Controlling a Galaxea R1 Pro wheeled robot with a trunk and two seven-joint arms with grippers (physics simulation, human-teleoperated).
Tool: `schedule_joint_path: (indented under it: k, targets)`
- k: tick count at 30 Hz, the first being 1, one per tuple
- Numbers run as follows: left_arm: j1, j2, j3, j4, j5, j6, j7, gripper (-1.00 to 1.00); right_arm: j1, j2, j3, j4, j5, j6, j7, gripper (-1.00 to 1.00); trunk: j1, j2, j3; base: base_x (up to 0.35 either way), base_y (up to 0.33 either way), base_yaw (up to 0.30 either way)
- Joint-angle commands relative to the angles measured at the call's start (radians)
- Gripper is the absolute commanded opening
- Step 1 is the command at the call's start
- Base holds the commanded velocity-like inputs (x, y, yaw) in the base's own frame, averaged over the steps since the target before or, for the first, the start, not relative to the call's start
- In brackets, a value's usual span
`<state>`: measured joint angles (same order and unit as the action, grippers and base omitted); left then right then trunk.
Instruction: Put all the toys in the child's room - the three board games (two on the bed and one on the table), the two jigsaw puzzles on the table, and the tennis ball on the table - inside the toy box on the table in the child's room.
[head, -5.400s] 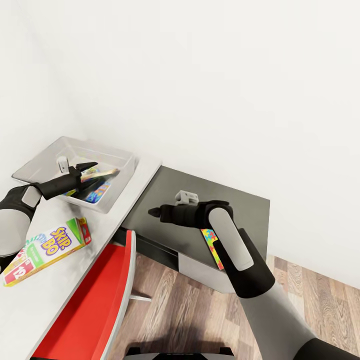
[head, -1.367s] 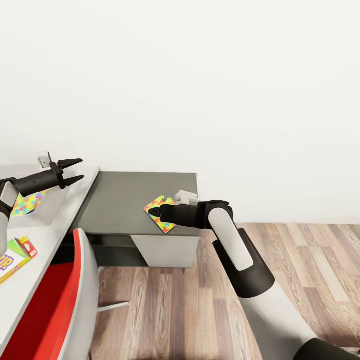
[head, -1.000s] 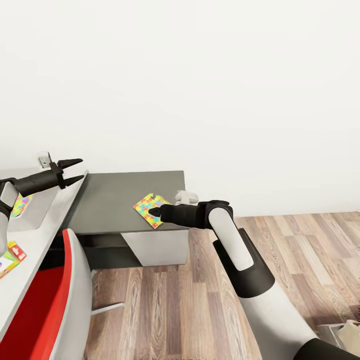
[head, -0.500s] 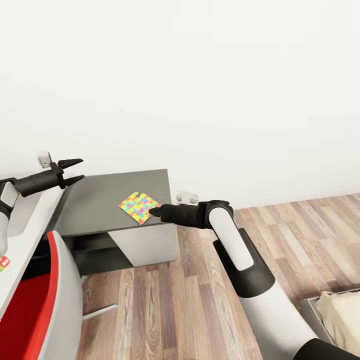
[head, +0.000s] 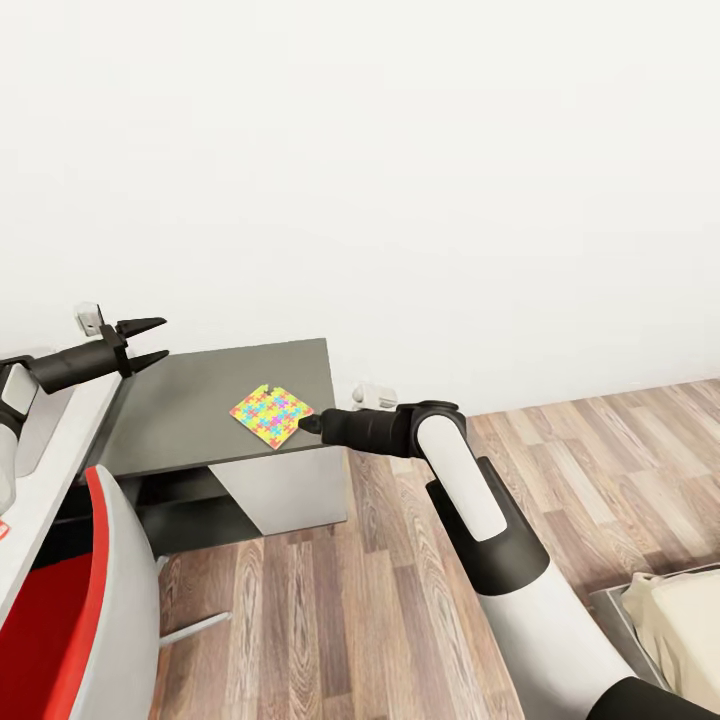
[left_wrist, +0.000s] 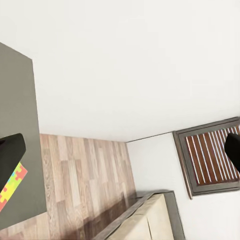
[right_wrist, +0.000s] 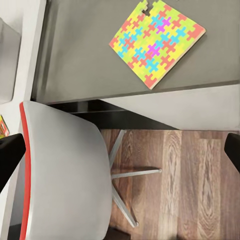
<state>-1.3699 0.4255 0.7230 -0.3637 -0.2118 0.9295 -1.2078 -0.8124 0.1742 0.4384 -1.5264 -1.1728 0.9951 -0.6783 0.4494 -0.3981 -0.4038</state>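
Observation:
One jigsaw puzzle (head: 271, 415), a flat multicolour sheet, lies on the dark grey corner section of the table (head: 190, 405), near its front edge. It also shows in the right wrist view (right_wrist: 157, 42) and as a sliver in the left wrist view (left_wrist: 10, 185). My right gripper (head: 308, 424) hovers just off the puzzle's right corner, open, with nothing between its fingers (right_wrist: 10, 155). My left gripper (head: 150, 342) hangs open and empty over the desk's left part. The pale grey toy box (head: 48, 425) sits at the picture's left edge.
A red chair with a grey back (head: 70, 620) stands in front of the desk, its legs on the wood floor (right_wrist: 125, 175). A corner of the bed (head: 670, 610) shows at the lower right. A slatted window (left_wrist: 210, 155) is on the far wall.
The camera has swung right, so desk, puzzle and chair slid left in the picture and the bed corner came in. The left gripper, at the toy box 5.4 s ago, is now away from it.

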Motion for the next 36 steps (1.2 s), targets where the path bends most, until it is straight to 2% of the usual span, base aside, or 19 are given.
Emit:
schedule_joint_path:
  k: [1,17,22,26,33,36]
  targets:
    - [-0.002,0.0,0.007,0.0,-0.011,0.008,-0.007,1.0,-0.001,0.0,0.0,0.0,-0.009,0.002,-0.01,1.0,0.001,-0.002,-0.002,-0.001,0.0,-0.004]
    - [-0.002,-0.003,0.006,0.0,-0.011,0.007,-0.006,1.0,-0.001,0.0,-0.003,0.002,-0.006,-0.001,-0.01,1.0,0.001,-0.002,-0.002,0.0,-0.002,-0.001]
    - [-0.002,-0.005,0.003,0.0,-0.011,0.006,-0.004,1.0,0.001,0.0,-0.007,0.002,-0.004,-0.001,-0.012,1.0,0.001,-0.002,-0.002,0.004,-0.166,0.0]
    - [-0.002,-0.006,-0.016,-0.001,-0.012,0.003,0.002,1.0,0.003,0.0,-0.026,0.002,-0.004,0.003,-0.014,1.0,0.001,-0.002,-0.002,0.045,-0.262,0.0]
    - [-0.001,-0.007,-0.079,-0.009,-0.012,-0.002,0.007,1.0,0.005,0.0,-0.1,0.001,0.001,0.019,-0.02,1.0,0.001,-0.002,-0.002,0.026,-0.125,0.0]
    - [-0.002,-0.007,-0.086,-0.024,-0.012,-0.001,0.011,1.0,0.002,0.0,-0.115,0.001,0.003,0.029,-0.024,1.0,0.001,-0.002,-0.002,0.006,-0.031,0.0]
